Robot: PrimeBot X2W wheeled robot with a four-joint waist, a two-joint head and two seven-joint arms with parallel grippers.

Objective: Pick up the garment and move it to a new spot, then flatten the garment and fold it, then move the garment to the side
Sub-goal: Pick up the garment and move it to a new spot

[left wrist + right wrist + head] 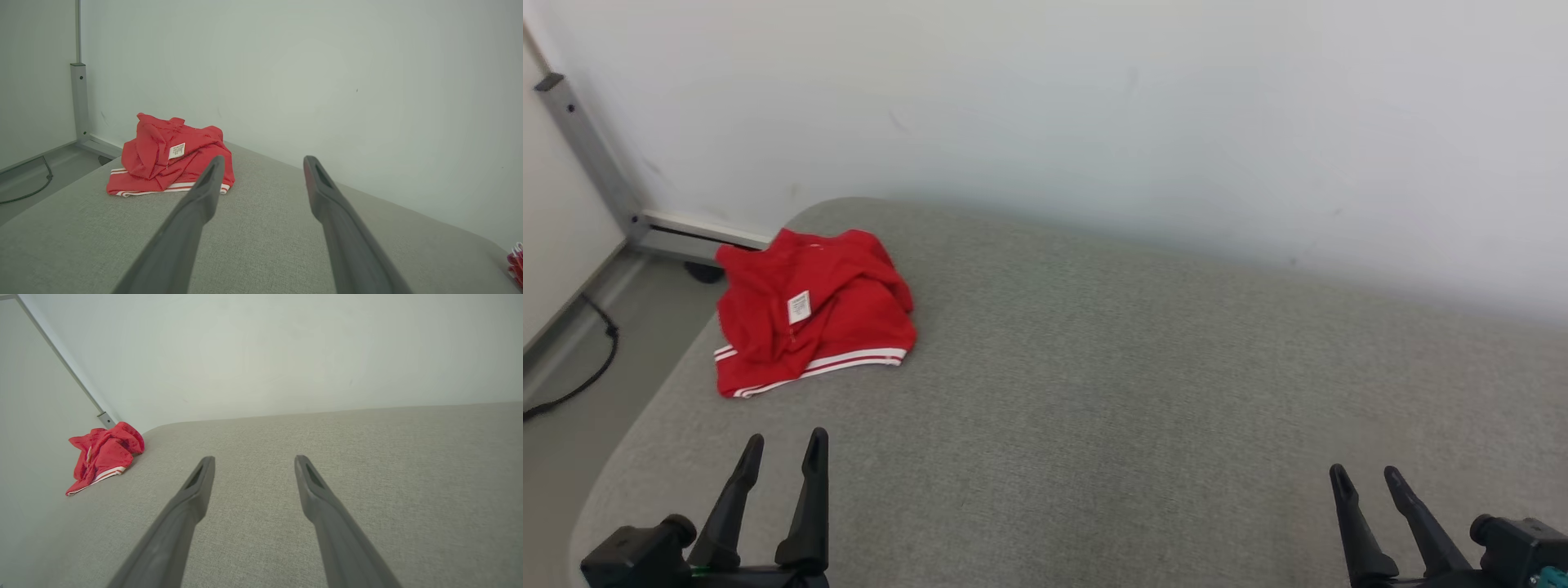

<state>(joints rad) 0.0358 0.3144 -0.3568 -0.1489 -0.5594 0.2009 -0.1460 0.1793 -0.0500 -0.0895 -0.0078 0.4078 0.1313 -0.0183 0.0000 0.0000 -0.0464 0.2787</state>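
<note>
Grey woven surface [1094, 392] with a rounded corner, set against a plain white wall [1094, 98]. At 9 o'clock in the head view there is grey floor [572, 441], a black cable [592, 367] and a metal post [588, 147] running up the room corner.

Left gripper [787, 438]: low at 7 o'clock, fingers pointing to about 12, leaning slightly toward 1. Jaws apart, nothing between them.

Right gripper [1365, 471]: low at 5 o'clock, fingers leaning toward 11. Jaws apart, empty.

The two grippers are well apart from each other, each over bare surface near the front edge.

Garment [809, 318]: red, a crumpled heap at 10 o'clock, on the far left corner of the surface, its left side reaching the rim. It lies toward 12 o'clock from the left gripper without touching it, and is well apart from the right gripper.
- Double white stripes run along the hem on its 6 o'clock side.
- A small white label [799, 307] faces up near the middle.
- The folds are bunched higher toward 12 o'clock, and the hem side lies flatter.
- In the left wrist view it sits at 10 o'clock, just past one fingertip, and the cloth shows a fine mesh texture.
- In the right wrist view it is small, at 9 o'clock.
</note>
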